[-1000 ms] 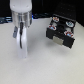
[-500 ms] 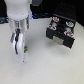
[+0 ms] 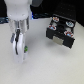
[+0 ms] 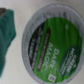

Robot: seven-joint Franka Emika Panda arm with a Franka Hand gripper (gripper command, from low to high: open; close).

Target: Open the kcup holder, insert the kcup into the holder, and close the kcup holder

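Note:
The kcup [image 3: 24, 49] sits on the white table at the exterior view's left; only a bit of its green top shows beside the white fingers. My gripper [image 3: 20, 52] stands straight over it, fingers down at table level around the cup. The wrist view is filled by the kcup's [image 4: 54, 47] round green label with its grey rim, and one teal finger pad [image 4: 7, 30] sits beside that rim with a narrow pale gap between them. The gripper looks open. The black kcup holder [image 3: 60, 30] lies apart at the exterior view's right, slots facing up.
A dark strip [image 3: 42, 11] runs along the back of the white table [image 3: 45, 65]. The kcup holder sits tilted near the table's far right part.
The gripper has come down from above the table to the level of the kcup. The kcup holder has not moved.

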